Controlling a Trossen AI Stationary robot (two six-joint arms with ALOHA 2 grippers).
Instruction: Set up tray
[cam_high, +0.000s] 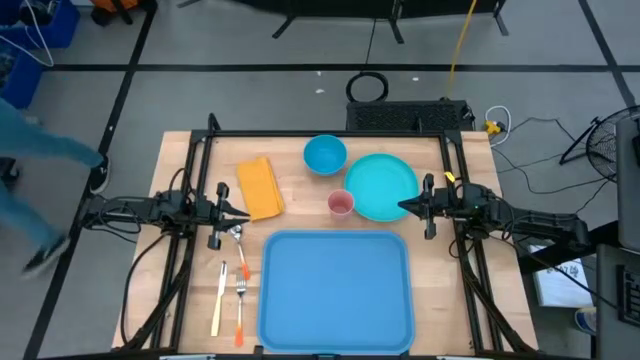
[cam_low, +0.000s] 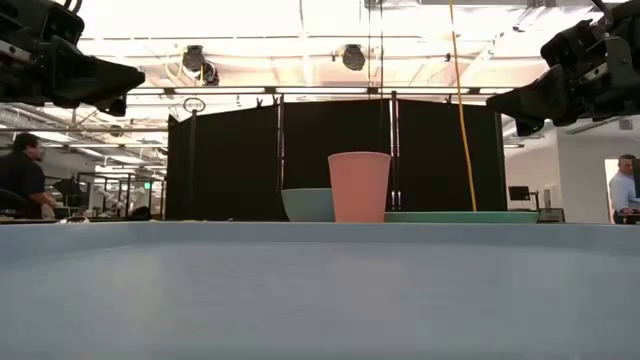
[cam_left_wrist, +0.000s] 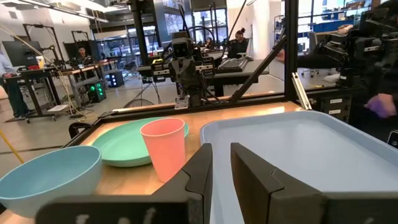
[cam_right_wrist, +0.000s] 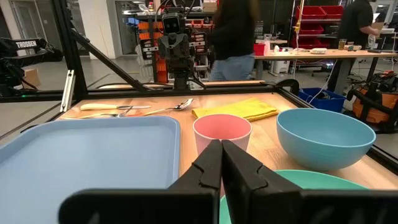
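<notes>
The large flat blue rectangular plastic tray (cam_high: 337, 285) lies at the table's near middle. The left gripper (cam_high: 240, 212) hovers over the spoon's (cam_high: 237, 243) bowl end, fingers slightly parted; the right gripper (cam_high: 404, 207) hangs above the round turquoise plate (cam_high: 382, 186), fingers pressed together.

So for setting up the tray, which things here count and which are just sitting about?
Likely for the job:
- tray, empty
- plate
- bowl
- cup
- napkin
- spoon, knife, fork

Not part of it:
- cables on the floor
- person walking past the table
</notes>
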